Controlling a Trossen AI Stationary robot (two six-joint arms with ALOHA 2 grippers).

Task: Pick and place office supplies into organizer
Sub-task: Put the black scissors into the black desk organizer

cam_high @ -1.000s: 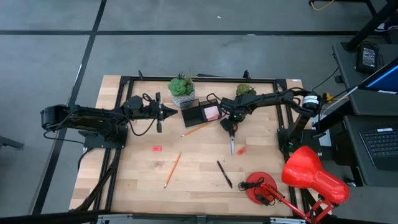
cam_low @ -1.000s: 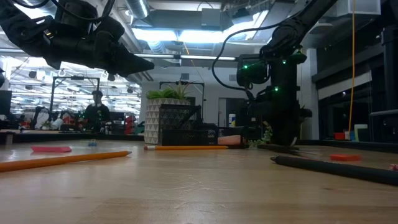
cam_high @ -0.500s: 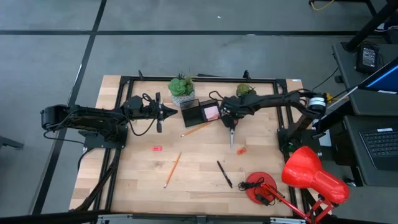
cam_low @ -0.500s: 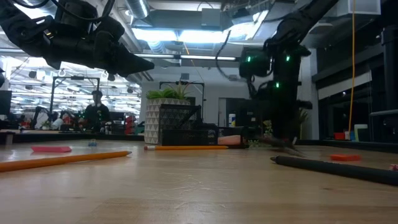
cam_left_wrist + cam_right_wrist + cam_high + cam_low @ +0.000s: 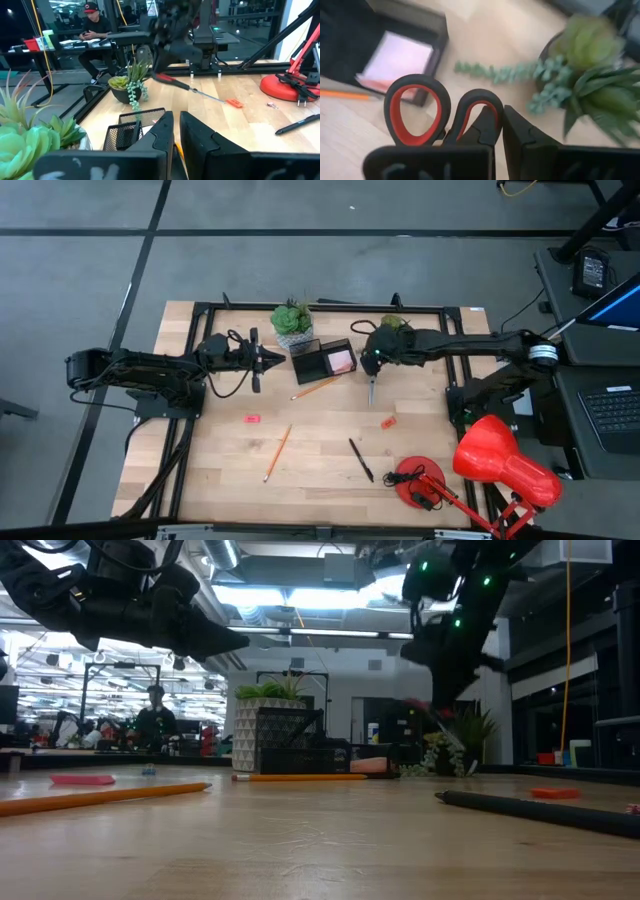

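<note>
R gripper [image 5: 369, 363] sits over the wooden desk [image 5: 220, 470] just beside the black rectangular mesh organizer [image 5: 322, 361], jaws clamped on the red-handled scissors [image 5: 371, 383]; in R wrist view the red loops [image 5: 440, 112] sit against the fingers, and the blades hang down toward the desk in high view. In low view the scissors are clear of the desk surface, blurred. Pink sticky-note pad [image 5: 341, 361] lies inside the organizer's R compartment. One orange pencil [image 5: 318, 387] lies on the desk w/ its end touching or just by the organizer's front edge; second orange pencil [image 5: 277, 452] lies nearer the front, well apart. Black pen [image 5: 361, 460] lies near the red desk lamp base [image 5: 418, 481]. Small red eraser [image 5: 252, 419] at L-centre, other small red eraser [image 5: 388, 422] below the scissors' tip. L gripper [image 5: 278, 361] hovers just L of the organizer, near the green potted plant in white pot [image 5: 292, 323]; jaws nearly together w/ a thin gap, nothing held. Second trailing green plant [image 5: 394, 326] stands behind the R gripper. Person seated in the room beyond [image 5: 95, 30].
</note>
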